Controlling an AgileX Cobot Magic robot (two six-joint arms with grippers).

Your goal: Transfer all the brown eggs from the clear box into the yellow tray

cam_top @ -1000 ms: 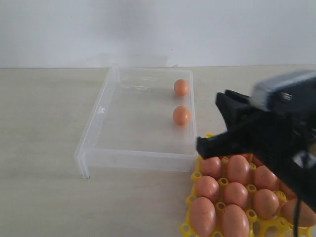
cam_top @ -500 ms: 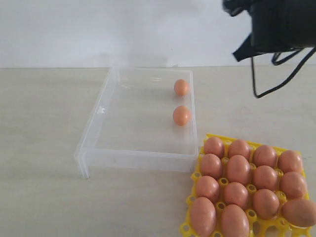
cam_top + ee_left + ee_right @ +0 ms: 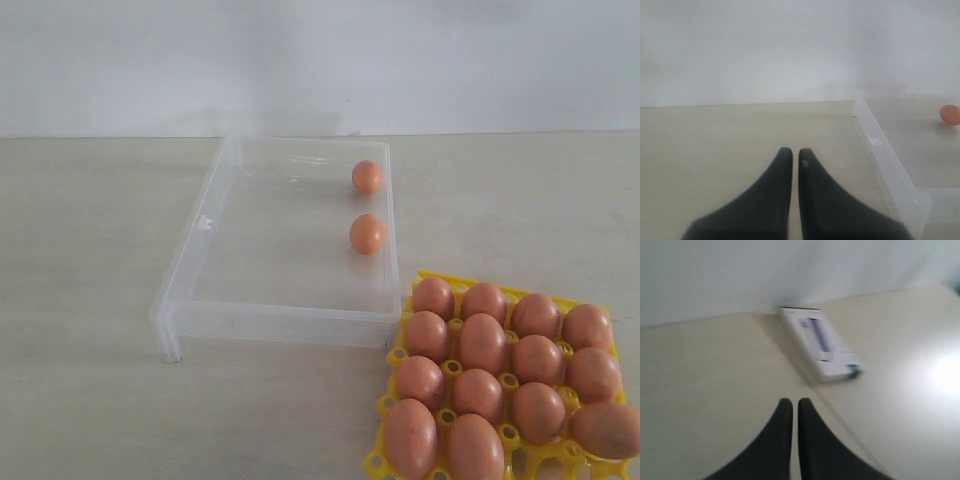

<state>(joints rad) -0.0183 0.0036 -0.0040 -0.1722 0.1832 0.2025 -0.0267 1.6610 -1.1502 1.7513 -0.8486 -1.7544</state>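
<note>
Two brown eggs [image 3: 368,177] [image 3: 368,233] lie along the right side of the clear box [image 3: 200,260] in the exterior view. The yellow tray [image 3: 418,278] at the front right holds several brown eggs [image 3: 484,343]. Neither arm shows in the exterior view. In the left wrist view my left gripper [image 3: 791,151] is shut and empty above the bare table, beside the clear box's wall [image 3: 885,160], with one egg [image 3: 950,114] inside the box. My right gripper [image 3: 791,402] is shut and empty over the table, away from box and tray.
A flat white packet [image 3: 819,342] with blue print lies on the table ahead of the right gripper. A white wall [image 3: 320,60] backs the table. A seam line [image 3: 850,430] runs across the tabletop near the right gripper.
The right arm rose from over the yellow tray, swung up to the top right and left the exterior view. Eggs in box and tray have not moved.
</note>
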